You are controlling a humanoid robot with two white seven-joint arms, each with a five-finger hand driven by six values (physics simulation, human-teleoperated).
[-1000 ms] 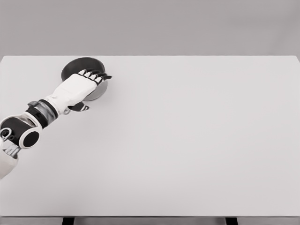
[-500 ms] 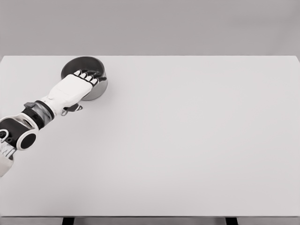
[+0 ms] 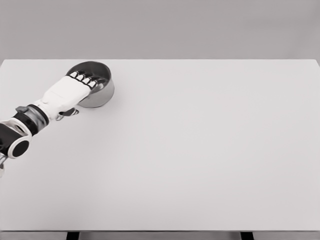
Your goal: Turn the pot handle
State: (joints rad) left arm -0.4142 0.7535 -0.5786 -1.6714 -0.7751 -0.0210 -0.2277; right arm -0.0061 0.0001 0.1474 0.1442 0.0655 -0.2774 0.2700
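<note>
A silver round pot (image 3: 100,94) stands on the white table (image 3: 200,150) near its far left corner. My left hand (image 3: 84,79) lies across the pot's near-left rim, arm coming in from the lower left. Its fingers (image 3: 80,78) are curled down over the rim into the pot's hollow. The thumb (image 3: 69,112) sticks out below the palm, apart from the pot. The hand and wrist hide the pot's left side, and no handle shows.
The table's far edge (image 3: 200,60) runs just behind the pot. Its left edge is close to my forearm (image 3: 25,130).
The left hand has slid left and back over the pot, and its fingers went from stretched over the rim to curled down inside. The pot has barely shifted.
</note>
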